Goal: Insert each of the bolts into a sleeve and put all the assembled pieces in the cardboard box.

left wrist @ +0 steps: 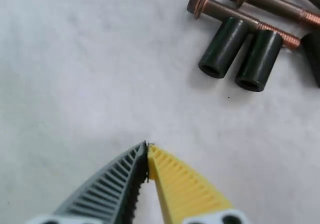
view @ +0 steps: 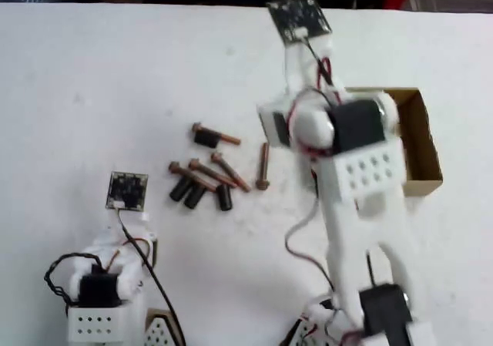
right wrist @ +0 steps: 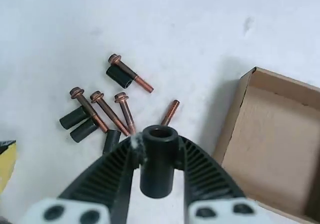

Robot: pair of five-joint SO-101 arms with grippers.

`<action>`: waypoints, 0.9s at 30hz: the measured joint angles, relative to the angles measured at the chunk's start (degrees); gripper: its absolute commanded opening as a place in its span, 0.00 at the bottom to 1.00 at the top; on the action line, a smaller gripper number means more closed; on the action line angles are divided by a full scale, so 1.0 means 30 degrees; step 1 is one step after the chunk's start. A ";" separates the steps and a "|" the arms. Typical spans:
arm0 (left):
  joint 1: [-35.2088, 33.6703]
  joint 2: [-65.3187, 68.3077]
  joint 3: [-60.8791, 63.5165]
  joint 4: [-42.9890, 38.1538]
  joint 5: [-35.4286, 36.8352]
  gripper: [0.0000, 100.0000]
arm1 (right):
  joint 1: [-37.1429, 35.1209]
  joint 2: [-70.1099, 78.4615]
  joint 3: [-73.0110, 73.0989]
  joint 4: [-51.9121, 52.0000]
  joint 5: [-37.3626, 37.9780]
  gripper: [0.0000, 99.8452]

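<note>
1. Logged left arm (view: 96, 300) at the near-left edge of the white surface (view: 92, 76). Found left fingers (left wrist: 142, 156) closed tip to tip with nothing between them, aimed at the surface near the loose sleeves.
2. Counted three loose sleeves (view: 196, 196), black, lying side by side mid-surface. Found them touching or just beside the shafts of three copper bolts (view: 212, 173) fanned out behind them. Noted one of these sleeves partly covered by a finger in the right wrist view.
3. Noted a fourth sleeve (view: 205, 138) farther back, lying against the shaft of a fourth bolt (view: 227, 138). Cannot tell whether threaded through or merely alongside.
4. Noted a fifth bolt (view: 263, 165) alone, just right of the fan. Found its head end hidden behind the held sleeve in the right wrist view.
5. Found right fingers (right wrist: 117, 171) part open and clamped on the held sleeve (right wrist: 159, 159), black, upright, bore facing the wrist camera. Placed it between the bolts and the box. Cannot make out these fingers under the right arm (view: 362, 169) in the high view.
6. Logged cardboard box (view: 424, 142) at the right, open-topped, standing on the surface. Saw bare cardboard across the visible floor. Noted its left part covered by the right arm in the high view, and its far side cut off by the frame edge in the right wrist view.
</note>
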 measured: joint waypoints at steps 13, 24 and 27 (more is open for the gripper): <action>0.0000 0.0000 0.0000 0.0000 0.0000 0.02 | 0.0498 -0.9612 1.1487 -0.3604 0.1055 0.02; 0.0000 0.0000 0.0000 0.0000 0.0000 0.03 | 0.0469 -1.7377 2.2623 -0.9905 0.1055 0.02; 0.0000 0.0000 0.0000 0.0000 0.0000 0.03 | 0.0469 -1.8667 2.4586 -1.0755 0.1055 0.02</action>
